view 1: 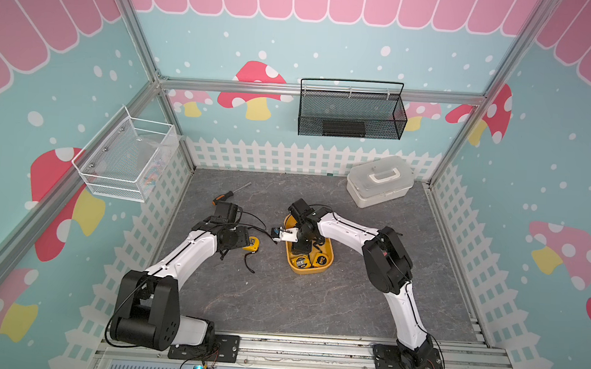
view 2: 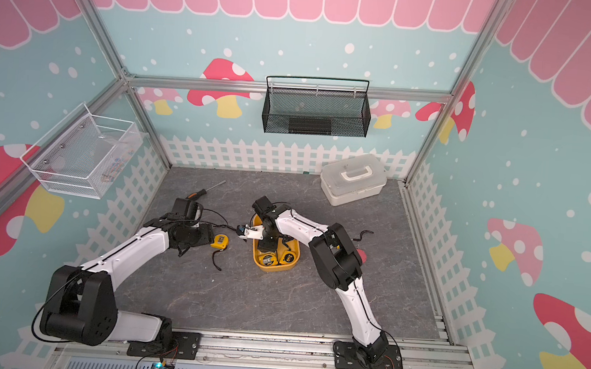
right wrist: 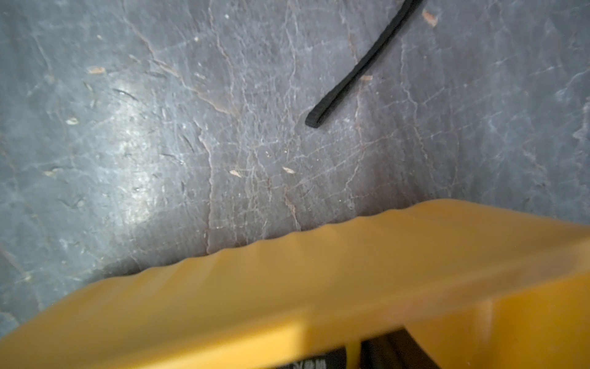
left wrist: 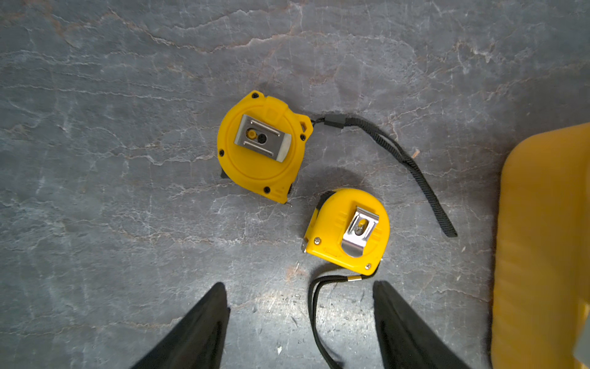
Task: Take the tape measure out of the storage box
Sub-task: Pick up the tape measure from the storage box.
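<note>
Nearest, the yellow tray (view 1: 311, 272) is sitting on the grey table (view 1: 279, 298), and two tape measures (view 1: 299, 261) are lying side by side in its near end. Just behind them the right gripper (view 1: 302, 245) is reaching down inside the tray with its jaws part open around a yellow tape measure. To the tray's left, the left gripper (left wrist: 300, 284) is hanging released, fingers (left wrist: 204, 326) spread, above a smaller tape measure (left wrist: 348, 231) and a larger tape measure (left wrist: 260, 147). Both are lying clip-up on the table outside the tray, black straps trailing. Farther back a screwdriver (view 1: 231, 194) is lying on the table, a white case (view 1: 379, 180) is standing by the fence wall, and a black basket (view 1: 351, 111) is hanging above.
</note>
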